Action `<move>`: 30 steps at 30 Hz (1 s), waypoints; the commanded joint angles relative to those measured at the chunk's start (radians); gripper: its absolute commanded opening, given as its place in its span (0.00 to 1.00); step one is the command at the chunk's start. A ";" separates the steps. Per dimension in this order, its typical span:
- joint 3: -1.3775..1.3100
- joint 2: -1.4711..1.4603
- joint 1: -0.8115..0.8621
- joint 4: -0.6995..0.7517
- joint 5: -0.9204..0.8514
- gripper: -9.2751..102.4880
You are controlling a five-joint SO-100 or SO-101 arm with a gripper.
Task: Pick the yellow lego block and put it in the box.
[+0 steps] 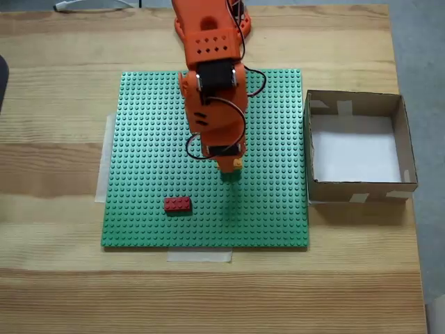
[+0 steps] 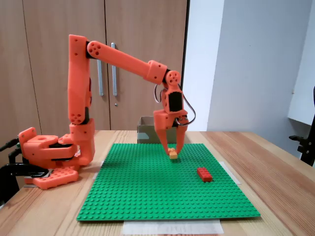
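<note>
While red brick (image 1: 177, 204) lies apart, gripper (image 2: 173, 152) seemingly clasps yellow lego block (image 2: 173, 154) (baseplate (image 1: 146, 139))

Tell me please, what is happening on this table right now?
An orange robot arm reaches over the green baseplate. Its gripper points down, with the fingers on both sides of the yellow lego block. In the side fixed view the block appears slightly above the plate, so it seems to be gripped, though this is hard to confirm. The red brick lies apart on the plate. The box stands beside the plate, with nothing visible inside.
</note>
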 commanded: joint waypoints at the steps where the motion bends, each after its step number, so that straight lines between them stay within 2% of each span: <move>1: 0.000 0.087 0.015 -0.012 -0.005 0.07; 20: 0.172 0.390 0.014 -0.077 -0.021 0.07; 30: 0.195 0.525 0.017 0.058 -0.104 0.07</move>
